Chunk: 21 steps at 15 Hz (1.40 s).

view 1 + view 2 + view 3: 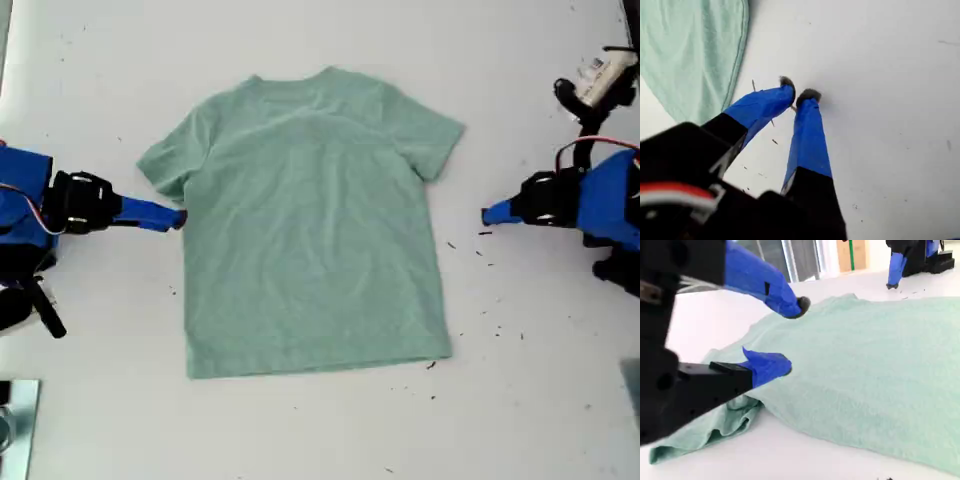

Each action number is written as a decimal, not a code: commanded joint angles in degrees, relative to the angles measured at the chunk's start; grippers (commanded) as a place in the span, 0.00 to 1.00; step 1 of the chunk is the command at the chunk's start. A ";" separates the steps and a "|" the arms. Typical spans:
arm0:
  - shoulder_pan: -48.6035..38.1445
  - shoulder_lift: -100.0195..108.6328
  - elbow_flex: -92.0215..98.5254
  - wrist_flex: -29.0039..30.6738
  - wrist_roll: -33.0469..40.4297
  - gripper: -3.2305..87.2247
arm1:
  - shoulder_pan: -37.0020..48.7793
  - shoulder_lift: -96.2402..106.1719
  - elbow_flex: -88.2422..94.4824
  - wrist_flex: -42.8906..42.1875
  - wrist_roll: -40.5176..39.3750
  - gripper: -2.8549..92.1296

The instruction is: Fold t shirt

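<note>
Both claws sit low: my second claw (790,335), parted at the t shirt (305,220)'s sleeve on the exterior view's left, is nearer, while my first claw (800,95), nearly pinched on nothing, rests on bare tabletop (520,400) apart from the flat shirt, neck far.

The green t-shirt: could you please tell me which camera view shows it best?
The exterior view: the whole t-shirt lies flat on the table, both sleeves and hem visible. The second wrist view shows one sleeve and side close up; the first wrist view catches only a corner.
</note>
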 commanded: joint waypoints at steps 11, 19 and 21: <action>-0.53 0.44 0.53 -0.26 0.18 0.20 | -0.09 0.44 2.46 -1.23 1.23 0.07; 8.35 0.53 -0.44 0.88 -15.91 0.13 | 5.27 -9.76 -21.80 4.31 -5.19 0.05; 5.80 0.53 -0.53 0.97 -15.82 0.03 | 10.11 -28.21 -38.76 5.01 -13.80 0.05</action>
